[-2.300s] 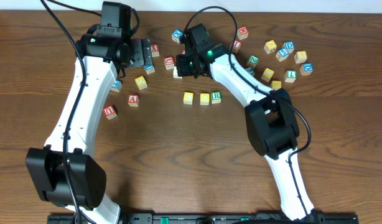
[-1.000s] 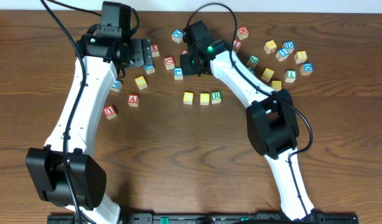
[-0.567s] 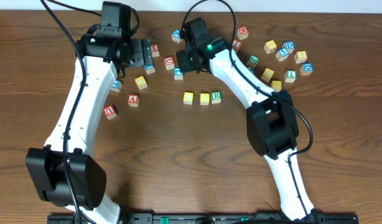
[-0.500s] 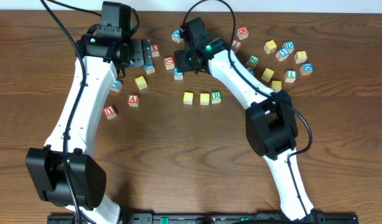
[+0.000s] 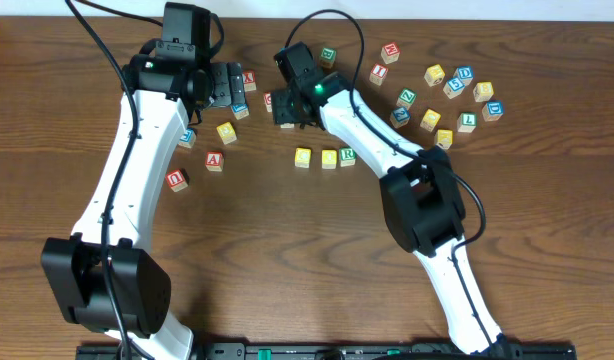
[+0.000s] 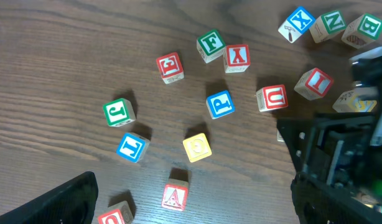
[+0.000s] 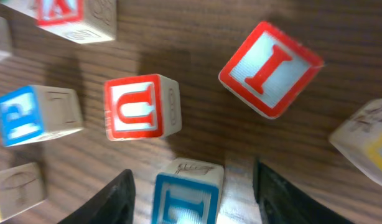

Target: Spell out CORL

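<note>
Two yellow-topped cubes (image 5: 303, 157) (image 5: 329, 158) and a white cube with a green R (image 5: 347, 155) stand in a row mid-table. A cube with a blue letter (image 7: 188, 196) rests on the wood between the fingers of my right gripper (image 7: 197, 199). The jaws are open, with a gap showing on each side of the cube. From overhead the right gripper (image 5: 287, 110) hangs over that cube, behind and left of the row. My left gripper (image 5: 227, 88) is wide open at the back left, holding nothing.
A red U cube (image 7: 141, 107) and a red I cube (image 7: 270, 68) lie just beyond the right fingers. Several cubes are clustered at the back right (image 5: 457, 95). A yellow cube (image 5: 226, 132), a red A cube (image 5: 215, 160) and another red cube (image 5: 176, 179) lie left.
My right gripper has shifted left and now straddles the blue-lettered cube. A green-lettered cube behind it has come into view. The left arm has not moved.
</note>
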`<state>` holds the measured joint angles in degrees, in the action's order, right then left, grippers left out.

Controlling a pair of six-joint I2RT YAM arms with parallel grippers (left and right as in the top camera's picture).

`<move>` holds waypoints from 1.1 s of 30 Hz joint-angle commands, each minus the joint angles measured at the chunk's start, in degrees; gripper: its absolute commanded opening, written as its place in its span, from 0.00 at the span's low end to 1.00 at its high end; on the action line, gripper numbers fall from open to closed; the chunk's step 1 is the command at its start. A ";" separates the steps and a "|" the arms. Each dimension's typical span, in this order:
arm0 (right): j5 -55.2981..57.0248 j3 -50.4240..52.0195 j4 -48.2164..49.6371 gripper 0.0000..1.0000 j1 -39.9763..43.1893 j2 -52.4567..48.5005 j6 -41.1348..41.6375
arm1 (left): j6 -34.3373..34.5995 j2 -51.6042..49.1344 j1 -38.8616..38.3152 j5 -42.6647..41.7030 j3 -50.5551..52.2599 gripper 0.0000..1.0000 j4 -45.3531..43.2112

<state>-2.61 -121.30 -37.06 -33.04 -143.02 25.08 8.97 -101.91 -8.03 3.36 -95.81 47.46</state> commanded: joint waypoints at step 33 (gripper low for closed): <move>5.75 -0.52 -11.82 0.31 0.59 4.76 -21.79 | -0.15 -0.83 -0.07 0.13 0.02 0.98 0.11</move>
<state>2.24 -121.34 -47.66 -32.75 -140.55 6.52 8.97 -101.91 -8.03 3.36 -95.81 47.48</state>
